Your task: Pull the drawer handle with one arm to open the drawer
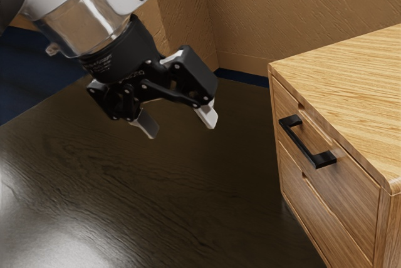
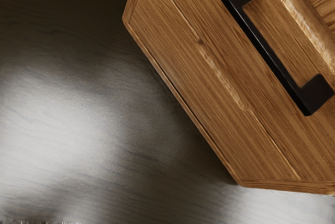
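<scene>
**A:** Where does the tool (image 1: 178,123) stand?

**B:** It hangs above the dark tabletop (image 1: 156,205), well apart from the cabinet (image 1: 351,61), toward the exterior view's left. Its two fingers are spread wide, with nothing between them.

**A:** And the handle?

**B:** The black bar handle (image 1: 307,141) sits on the upper drawer (image 1: 351,180), at the exterior view's right. The drawer front looks flush with the cabinet face, so I judge it shut. In the wrist view the handle (image 2: 275,51) runs aslant ahead of the hand, with both its end posts showing.

**A:** So the step in hand is the approach. How to do it well?

**B:** Go in with the fingers spread. Turn the hand so that the fingers straddle the bar across its length, one above it and one below. Aim at the bar's middle, between the two posts, so the pull does not twist the drawer.

**A:** Any risk?

**B:** The fingertips may knock the drawer front or the bar if the hand comes in tilted. The gap behind the bar looks narrow, so the fingers have to reach around it cleanly before pinching. Then pull straight out, square to the drawer front, not sideways.
</scene>
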Robot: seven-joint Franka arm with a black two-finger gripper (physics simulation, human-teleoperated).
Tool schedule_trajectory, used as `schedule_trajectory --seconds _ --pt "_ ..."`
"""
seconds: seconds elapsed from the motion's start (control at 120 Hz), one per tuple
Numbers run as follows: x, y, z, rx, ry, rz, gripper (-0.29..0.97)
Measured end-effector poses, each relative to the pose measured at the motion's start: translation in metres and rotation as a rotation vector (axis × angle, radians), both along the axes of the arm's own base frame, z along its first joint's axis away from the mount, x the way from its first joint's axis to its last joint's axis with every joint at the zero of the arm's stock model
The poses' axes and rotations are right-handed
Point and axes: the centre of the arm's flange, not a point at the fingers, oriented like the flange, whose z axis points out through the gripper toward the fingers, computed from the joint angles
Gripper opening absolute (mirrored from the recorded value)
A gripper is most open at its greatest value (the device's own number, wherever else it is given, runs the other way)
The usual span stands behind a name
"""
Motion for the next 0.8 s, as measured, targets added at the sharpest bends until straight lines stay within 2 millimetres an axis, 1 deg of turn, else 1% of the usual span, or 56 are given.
schedule_trajectory --seconds 0.075,0.15,0.258,0.317,0.367,0.442,0.625,0.75,0.8 --pt "0.006 0.004 -0.001 -0.018 0.001 0.097 0.68" --pt "0.008 -0.003 -0.004 -0.024 0.002 0.167 0.68" --pt "0.008 -0.022 -0.009 -0.052 0.019 0.213 0.68" --pt "0.019 -0.033 -0.020 -0.074 0.051 0.227 0.68" --pt "0.029 -0.038 -0.029 -0.091 0.077 0.245 0.68" --pt "0.039 -0.041 -0.037 -0.112 0.099 0.277 0.68" --pt "0.049 -0.043 -0.040 -0.158 0.103 0.347 0.68" --pt "0.068 -0.043 -0.058 -0.173 0.140 0.387 0.68" --pt "0.073 -0.043 -0.062 -0.177 0.147 0.401 0.68"
